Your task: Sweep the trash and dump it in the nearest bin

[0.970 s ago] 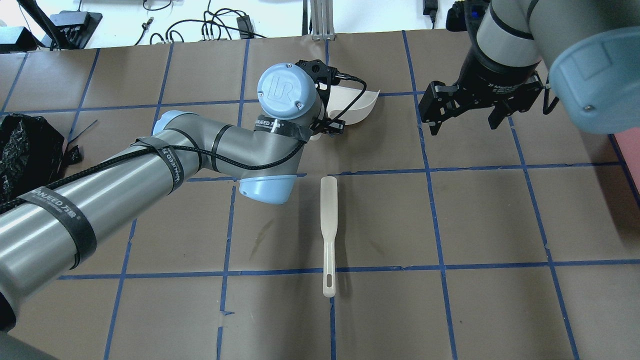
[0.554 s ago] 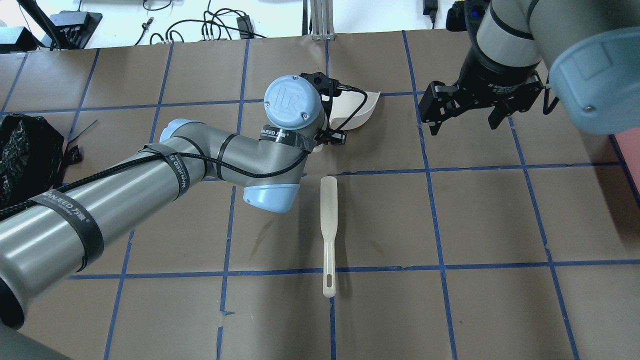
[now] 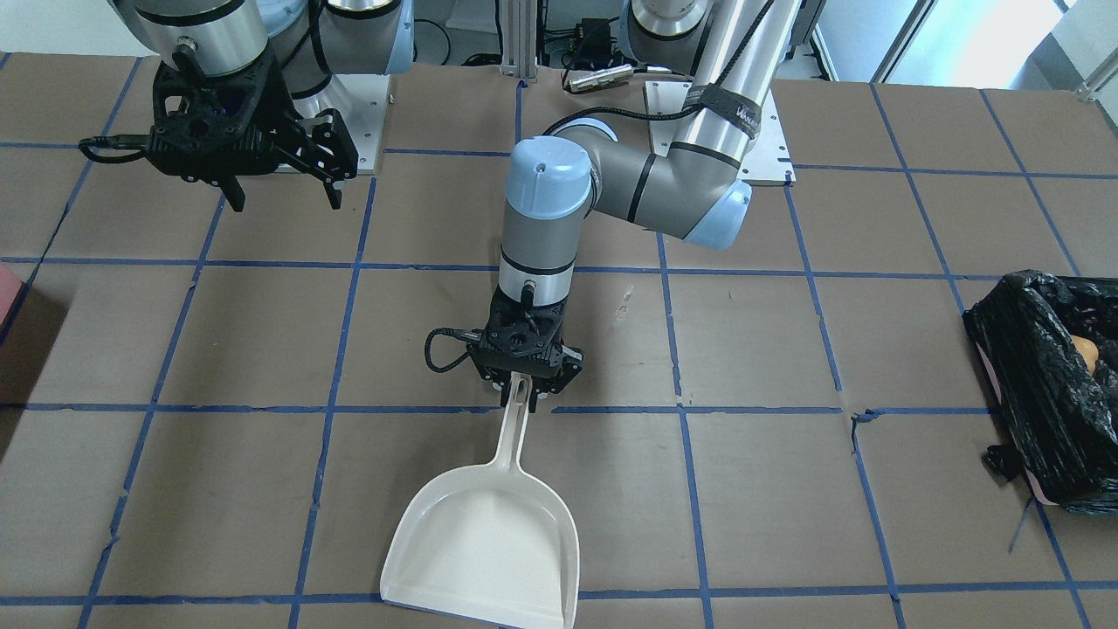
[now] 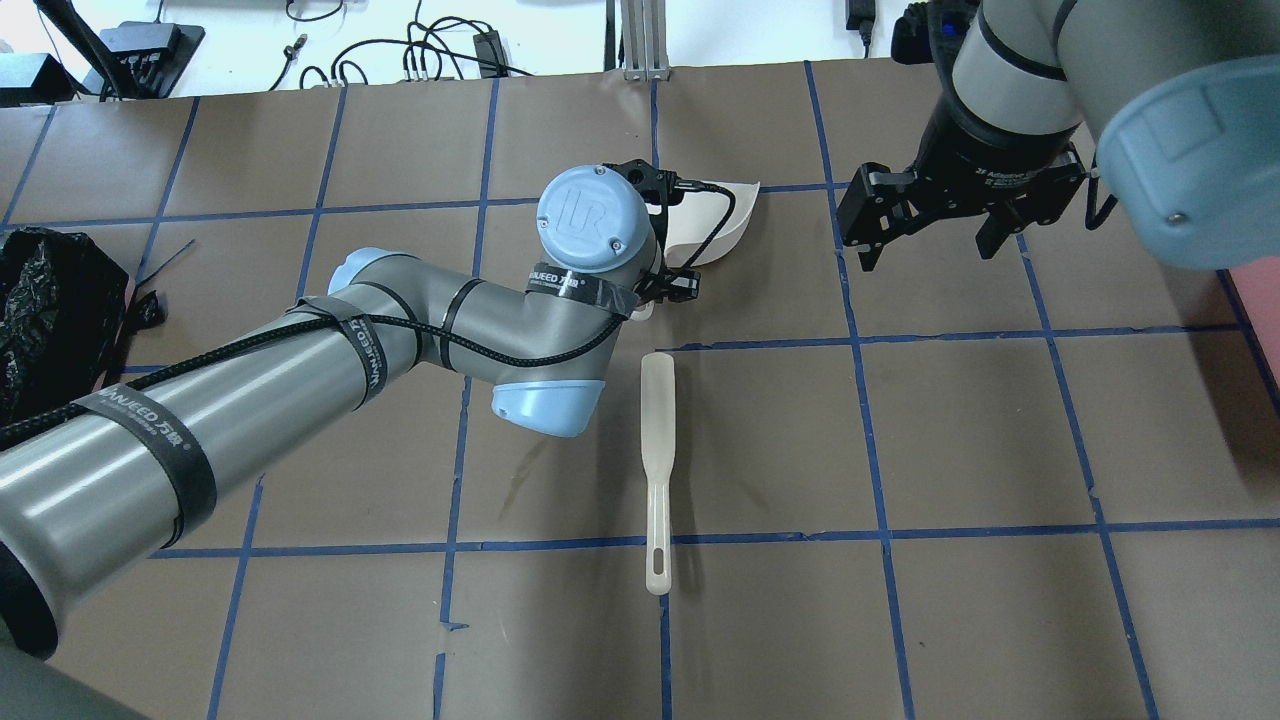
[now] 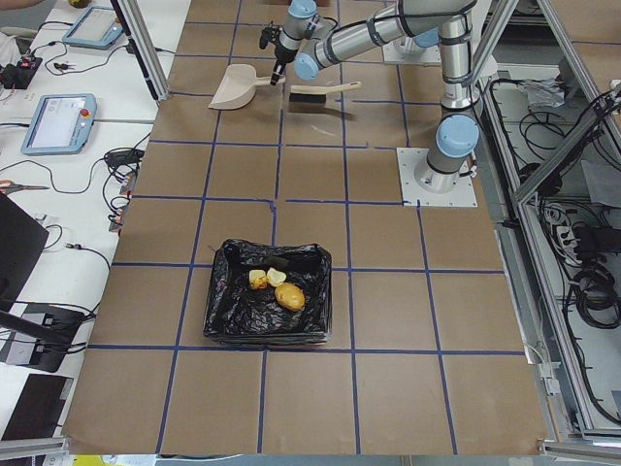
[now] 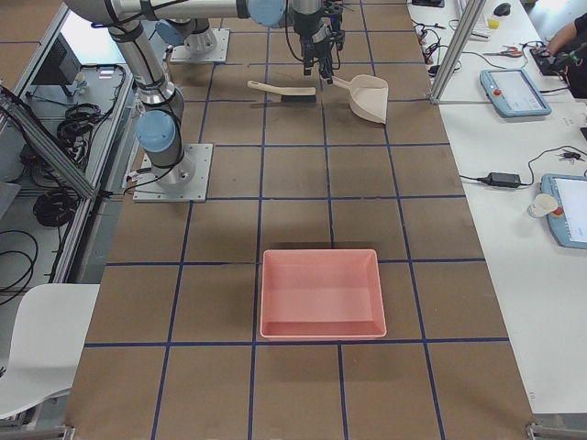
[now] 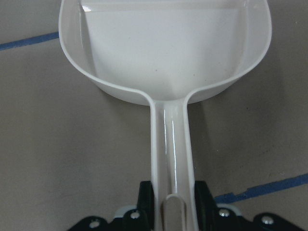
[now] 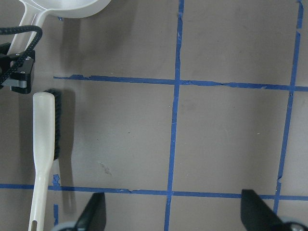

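The bin (image 5: 219, 313), lined with a black bag, stands on the table's left end; it also shows in the front view (image 3: 1031, 376) and the overhead view (image 4: 50, 290). The trash lies inside it: a brown bun (image 5: 289, 296) and two pale chunks (image 5: 259, 280). My left gripper (image 3: 522, 387) is shut on the handle of a white dustpan (image 3: 485, 542), which rests on the table; the pan (image 7: 168, 53) looks empty. My right gripper (image 4: 925, 245) is open and empty, held above the table to the right of the dustpan (image 4: 718, 215).
A cream brush (image 4: 656, 450) with dark bristles lies on the table near the dustpan handle, also in the right wrist view (image 8: 42, 144). A pink tray (image 6: 321, 293) with no bag stands at the table's right end.
My left arm has shifted slightly right and toward the robot with the dustpan, and the pan has come lower. The right arm and the brush have not moved.
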`<state>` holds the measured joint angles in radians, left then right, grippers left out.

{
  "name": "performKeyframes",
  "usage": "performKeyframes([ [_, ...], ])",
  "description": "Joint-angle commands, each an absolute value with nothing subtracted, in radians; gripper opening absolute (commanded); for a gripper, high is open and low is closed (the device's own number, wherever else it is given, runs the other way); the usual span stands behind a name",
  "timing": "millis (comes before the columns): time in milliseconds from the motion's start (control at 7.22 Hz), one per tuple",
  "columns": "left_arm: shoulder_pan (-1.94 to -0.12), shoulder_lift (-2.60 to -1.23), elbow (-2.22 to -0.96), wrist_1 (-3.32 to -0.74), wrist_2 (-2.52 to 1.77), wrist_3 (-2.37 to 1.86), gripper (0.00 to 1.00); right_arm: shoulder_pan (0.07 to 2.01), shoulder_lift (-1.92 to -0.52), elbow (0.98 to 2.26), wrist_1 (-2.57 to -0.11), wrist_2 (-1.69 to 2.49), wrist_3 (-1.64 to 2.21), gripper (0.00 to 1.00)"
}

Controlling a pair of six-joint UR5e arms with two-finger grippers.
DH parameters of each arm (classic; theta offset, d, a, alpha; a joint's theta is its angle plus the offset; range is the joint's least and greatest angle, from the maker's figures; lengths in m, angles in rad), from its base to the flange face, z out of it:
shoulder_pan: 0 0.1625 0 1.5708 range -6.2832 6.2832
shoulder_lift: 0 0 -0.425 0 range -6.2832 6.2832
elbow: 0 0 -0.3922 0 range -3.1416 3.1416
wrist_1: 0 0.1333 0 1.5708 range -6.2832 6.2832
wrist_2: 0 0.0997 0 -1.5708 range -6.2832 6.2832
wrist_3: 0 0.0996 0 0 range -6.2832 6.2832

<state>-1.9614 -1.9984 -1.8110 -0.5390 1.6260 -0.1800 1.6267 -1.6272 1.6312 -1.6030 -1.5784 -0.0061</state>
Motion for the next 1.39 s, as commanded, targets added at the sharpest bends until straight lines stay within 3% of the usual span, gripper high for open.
performKeyframes([
  [0,-1.962,-1.984,-1.810,-0.546,1.628,-0.186,0.56,1.626,-1.628,1.631,-1.603,-1.578,-0.006,1.00],
  [139,-1.960,-1.980,-1.804,-0.546,1.628,-0.184,0.84,1.626,-1.628,1.631,-1.605,-1.578,-0.006,1.00],
  [277,-1.957,-1.979,-1.801,-0.546,1.621,-0.184,1.00,1.626,-1.628,1.631,-1.605,-1.578,-0.006,1.00],
  [970,-1.700,-1.772,-1.694,-0.983,1.528,0.003,1.00,1.628,-1.631,1.629,-1.612,-1.568,-0.005,1.00],
  [1247,-1.687,-1.701,-1.517,-1.388,1.546,0.003,1.00,1.628,-1.632,1.629,-1.614,-1.537,-0.003,1.00],
])
